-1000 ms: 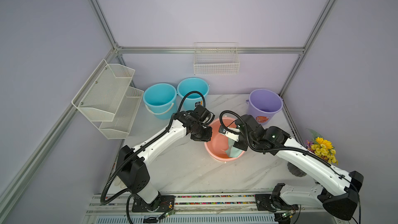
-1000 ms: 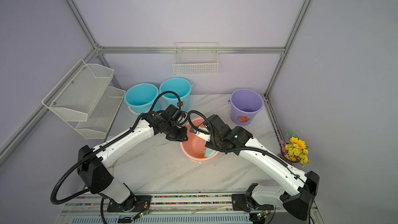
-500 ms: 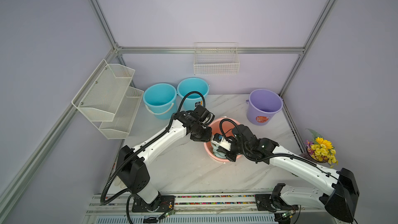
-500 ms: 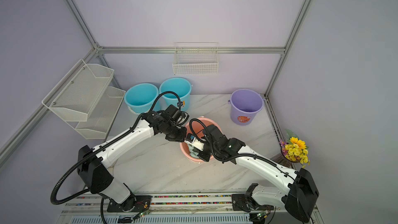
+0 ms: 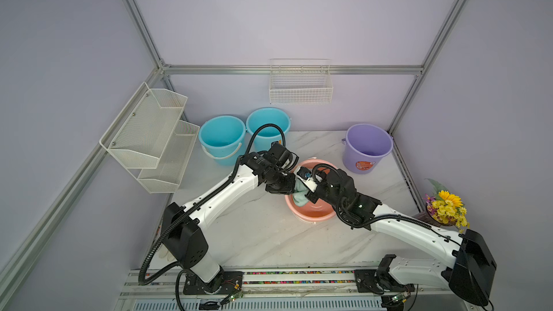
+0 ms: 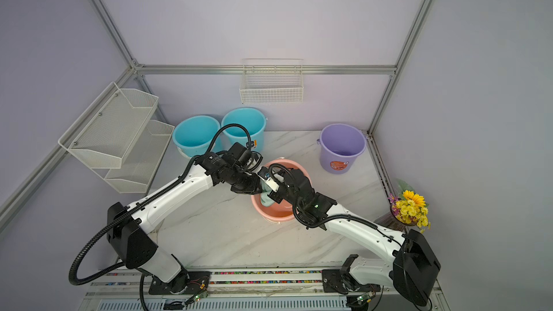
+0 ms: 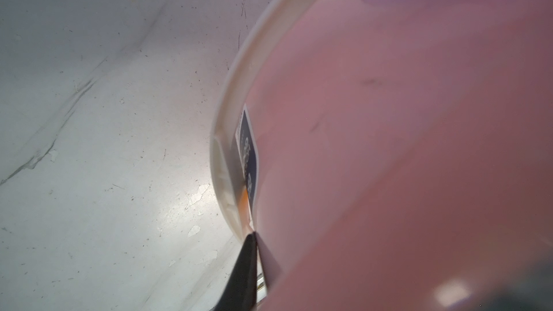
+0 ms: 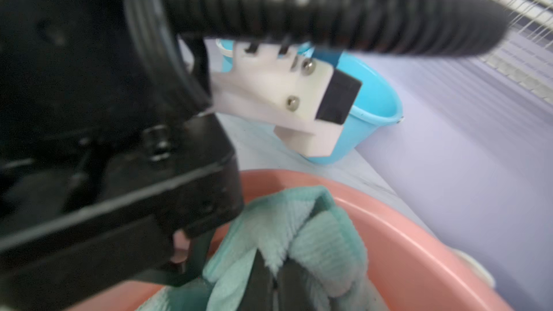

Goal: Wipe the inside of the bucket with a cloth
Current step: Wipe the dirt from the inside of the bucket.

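Fingertips of the right gripper (image 8: 273, 285) are clamped on the cloth (image 8: 326, 243), bunched against the inner wall of the pink bucket (image 5: 312, 216). The left gripper (image 7: 257, 260) pinches the rim, steadying it. Wiping looks under way, with most of the inside probably left.
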Available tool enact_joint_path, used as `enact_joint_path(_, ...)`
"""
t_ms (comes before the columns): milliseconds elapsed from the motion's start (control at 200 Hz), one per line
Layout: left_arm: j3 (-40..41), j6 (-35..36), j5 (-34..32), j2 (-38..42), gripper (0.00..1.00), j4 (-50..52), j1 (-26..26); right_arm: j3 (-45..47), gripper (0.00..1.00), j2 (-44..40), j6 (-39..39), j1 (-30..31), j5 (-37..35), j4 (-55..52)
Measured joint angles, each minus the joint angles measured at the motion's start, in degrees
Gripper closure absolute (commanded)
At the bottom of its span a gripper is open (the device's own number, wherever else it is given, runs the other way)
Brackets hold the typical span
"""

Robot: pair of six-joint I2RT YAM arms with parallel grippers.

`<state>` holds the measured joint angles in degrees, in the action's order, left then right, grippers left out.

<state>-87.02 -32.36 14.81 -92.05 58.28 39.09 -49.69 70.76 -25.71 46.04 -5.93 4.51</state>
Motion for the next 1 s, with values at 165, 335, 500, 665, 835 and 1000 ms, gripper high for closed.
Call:
enact_joint_path(165, 0.00, -0.02, -0.04, -0.02, 1.00, -0.15, -0.02, -3.19, 1.00, -0.26, -4.98, 0.17, -8.83, -2.56)
enact_joint_path(335, -0.66, -0.02, -0.07, -0.37, 1.00, -0.39, -0.02, -6.40, 1.00, -1.73, -8.17, 0.39, -17.66, -10.21)
enact_joint_path(500, -1.27, 0.00, -0.22, -0.44, 1.00, -0.35, 0.00, -9.38, 1.00, -4.57, -9.70, 0.35, -21.49, -21.49)
enact_joint_path(665, -1.27, -0.02, -0.42, -0.44, 1.00, -0.11, 0.00, -14.34, 1.00, -6.38, -10.14, 0.35, -16.37, -35.85)
enact_joint_path(835, -1.27, -0.04, -0.72, -0.44, 1.00, 0.11, 0.00, -16.90, 1.00, -6.32, -9.31, 0.55, -6.60, -47.41)
enact_joint_path(1000, -1.27, -0.09, -0.96, -0.44, 1.00, 0.07, 0.00, -16.41, 1.00, -5.20, -7.80, 0.61, 6.21, -52.22)
